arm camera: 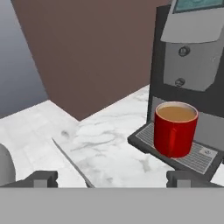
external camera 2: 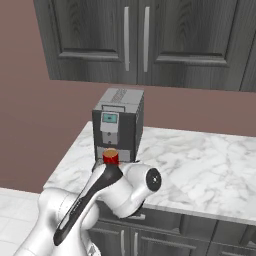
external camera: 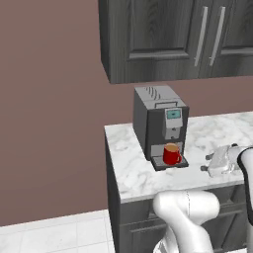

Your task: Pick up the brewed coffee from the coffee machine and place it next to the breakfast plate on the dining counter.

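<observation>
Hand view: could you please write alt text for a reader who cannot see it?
A red mug full of coffee stands on the drip tray of a grey coffee machine, right of centre. The open pincer is short of it, over a white marble counter.

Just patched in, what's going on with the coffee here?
The red mug, full of coffee, sits on the drip tray of the coffee machine, on a marble counter under dark cabinets. The gripper is open, low over the counter and short of the mug, with nothing in it. The mug is off to one side of the gripper's line, so the pickup has not started.
</observation>
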Available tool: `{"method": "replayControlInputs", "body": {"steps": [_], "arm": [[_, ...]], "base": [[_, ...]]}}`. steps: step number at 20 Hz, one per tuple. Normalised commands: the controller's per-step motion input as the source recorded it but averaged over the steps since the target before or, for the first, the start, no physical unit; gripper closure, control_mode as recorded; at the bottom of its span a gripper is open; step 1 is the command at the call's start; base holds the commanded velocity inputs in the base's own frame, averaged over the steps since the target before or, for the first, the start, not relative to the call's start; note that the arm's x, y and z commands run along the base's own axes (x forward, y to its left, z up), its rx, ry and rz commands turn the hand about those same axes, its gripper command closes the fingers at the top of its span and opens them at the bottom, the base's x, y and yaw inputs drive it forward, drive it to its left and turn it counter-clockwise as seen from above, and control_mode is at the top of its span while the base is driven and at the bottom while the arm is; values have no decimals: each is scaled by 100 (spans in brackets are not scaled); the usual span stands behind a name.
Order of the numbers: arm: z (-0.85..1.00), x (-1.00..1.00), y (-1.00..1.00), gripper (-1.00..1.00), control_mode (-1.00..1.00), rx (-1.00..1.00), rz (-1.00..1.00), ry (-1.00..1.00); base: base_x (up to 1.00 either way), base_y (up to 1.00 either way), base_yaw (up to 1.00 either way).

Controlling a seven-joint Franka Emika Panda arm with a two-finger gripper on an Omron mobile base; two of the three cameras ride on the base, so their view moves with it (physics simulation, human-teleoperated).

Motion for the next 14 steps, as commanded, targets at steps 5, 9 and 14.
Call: {"method": "replayControlInputs", "body": {"steps": [5,9,14], "arm": [[-38,21,8,-100,-100,2,29,-8],[-30,42,11,-100,-100,0,22,0],[-5,40,-10,-100,-100,3,1,0]], "base": [[0,0,0],[0,0,0],[0,0,0]]}}
